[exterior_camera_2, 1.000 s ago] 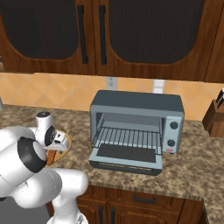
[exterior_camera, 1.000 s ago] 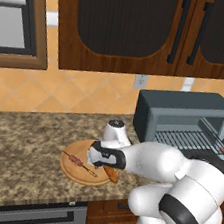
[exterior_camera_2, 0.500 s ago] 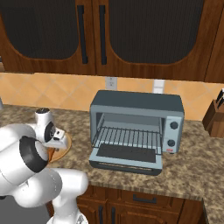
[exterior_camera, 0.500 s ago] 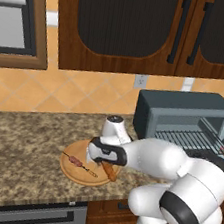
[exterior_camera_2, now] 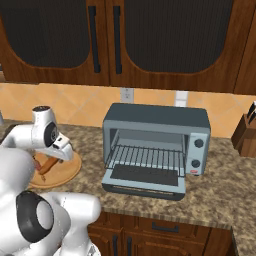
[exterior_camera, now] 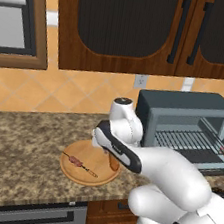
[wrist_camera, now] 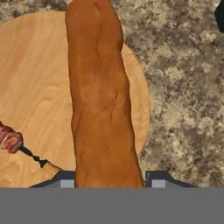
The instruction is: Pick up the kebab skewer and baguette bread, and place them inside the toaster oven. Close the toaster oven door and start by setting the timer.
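Hand view | gripper (wrist_camera: 108, 180) now clamped on baguette bread (wrist_camera: 101, 100) | previously wide open

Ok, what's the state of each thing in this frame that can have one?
claw: shut on the baguette bread
baguette bread: gripped at one end, over the wooden board
kebab skewer: lying on the wooden board, untouched
toaster oven door: folded down, open
toaster oven: rack bare
upper cabinet doors: closed
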You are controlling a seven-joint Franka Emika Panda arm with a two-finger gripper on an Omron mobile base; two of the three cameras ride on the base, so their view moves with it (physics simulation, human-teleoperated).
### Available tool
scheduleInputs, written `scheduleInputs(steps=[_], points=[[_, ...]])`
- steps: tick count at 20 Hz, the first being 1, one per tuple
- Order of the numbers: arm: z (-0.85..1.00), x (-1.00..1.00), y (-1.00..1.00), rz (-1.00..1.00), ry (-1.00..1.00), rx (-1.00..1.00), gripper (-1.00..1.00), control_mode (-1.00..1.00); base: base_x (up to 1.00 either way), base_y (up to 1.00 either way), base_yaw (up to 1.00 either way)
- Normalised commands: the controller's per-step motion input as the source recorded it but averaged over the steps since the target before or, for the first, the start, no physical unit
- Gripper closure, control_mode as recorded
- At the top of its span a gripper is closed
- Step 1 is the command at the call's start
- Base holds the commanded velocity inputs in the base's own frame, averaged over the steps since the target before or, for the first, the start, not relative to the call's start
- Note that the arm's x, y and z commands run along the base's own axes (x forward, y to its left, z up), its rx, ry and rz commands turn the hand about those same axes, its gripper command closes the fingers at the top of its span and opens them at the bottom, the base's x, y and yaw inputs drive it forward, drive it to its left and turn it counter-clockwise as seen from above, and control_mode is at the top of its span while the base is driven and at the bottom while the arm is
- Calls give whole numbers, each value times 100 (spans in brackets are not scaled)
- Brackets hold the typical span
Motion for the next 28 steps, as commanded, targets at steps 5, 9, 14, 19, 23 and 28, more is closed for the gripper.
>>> scheduleInputs(steps=[5,9,14,19,23,28], points=[[60,-84,-60,-29,-4,0,100,-100,0,0,0],[32,-67,-86,-35,-3,1,100,-100,0,0,0],[42,-24,-82,-33,-3,0,100,-100,0,0,0],[57,-1,-77,-36,-8,0,100,-100,0,0,0],[52,0,-69,-36,-14,1,100,-100,0,0,0],[31,3,-85,-22,-14,9,100,-100,0,0,0]])
